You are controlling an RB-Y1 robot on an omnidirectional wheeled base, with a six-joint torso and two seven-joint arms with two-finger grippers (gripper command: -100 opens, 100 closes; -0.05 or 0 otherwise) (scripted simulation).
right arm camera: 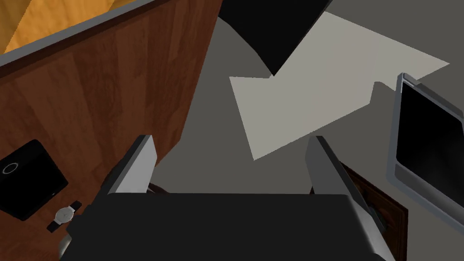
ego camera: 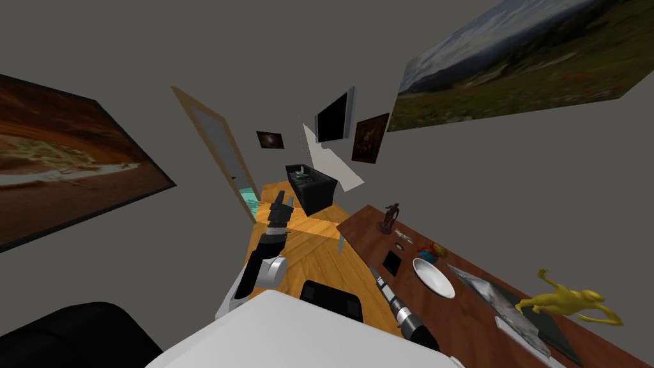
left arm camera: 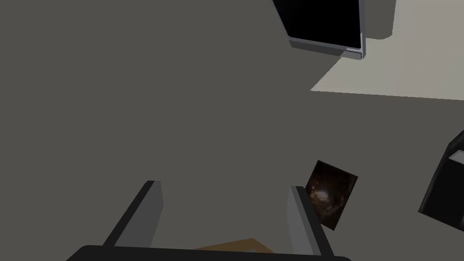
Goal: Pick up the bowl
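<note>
Shallow white round bowl: upright on the long reddish-brown wooden desk, about midway along it, between a flat black square pad and a grey printed sheet, just beside a small red, blue and yellow trinket. Further along the desk, a dark standing figurine; at the near end, a yellow frog figure. Right end effector: blades spread about a third of the view apart, nothing between them, poised at the desk's edge near the black pad, apart from the bowl. Small white-faced wristwatch just beside the pad. Left end effector: blades likewise spread and empty, held out forward over the orange wooden floor, well apart from the desk.
</note>
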